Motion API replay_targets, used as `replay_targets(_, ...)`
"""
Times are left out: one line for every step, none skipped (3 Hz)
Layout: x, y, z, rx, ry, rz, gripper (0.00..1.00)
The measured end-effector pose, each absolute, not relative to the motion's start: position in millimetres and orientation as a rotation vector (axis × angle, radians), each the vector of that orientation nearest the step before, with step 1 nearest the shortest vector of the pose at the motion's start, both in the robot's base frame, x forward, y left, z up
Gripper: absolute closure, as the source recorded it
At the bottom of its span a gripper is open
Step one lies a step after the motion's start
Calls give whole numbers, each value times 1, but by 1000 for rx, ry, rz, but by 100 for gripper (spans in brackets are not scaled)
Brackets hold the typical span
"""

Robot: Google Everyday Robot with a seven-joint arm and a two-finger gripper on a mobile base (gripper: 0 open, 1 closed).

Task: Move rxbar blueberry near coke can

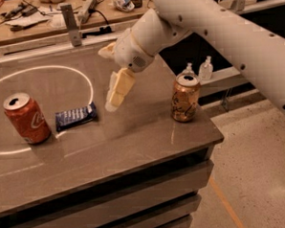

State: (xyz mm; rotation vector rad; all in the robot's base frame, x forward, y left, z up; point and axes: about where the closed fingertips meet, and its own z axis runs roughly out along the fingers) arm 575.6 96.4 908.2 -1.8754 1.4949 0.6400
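tan can (185,98) upright near tabletop (134,140) right edge | white ring (85,76) marked at left | two clear bottles (205,68) beyond can | cluttered bench (27,23) behind | pincer (115,95) hovers above tabletop middle

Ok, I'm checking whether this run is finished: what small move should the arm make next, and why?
Probably draw the pincer up and away from the table. The rxbar blueberry lies flat beside the coke can, a small gap between them, and the pincer hangs to the bar's right, apart from it. The placing looks done, so no further push seems needed.
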Motion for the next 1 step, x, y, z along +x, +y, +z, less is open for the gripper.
replay_targets(586, 86, 912, -1819, 1510, 611, 0)
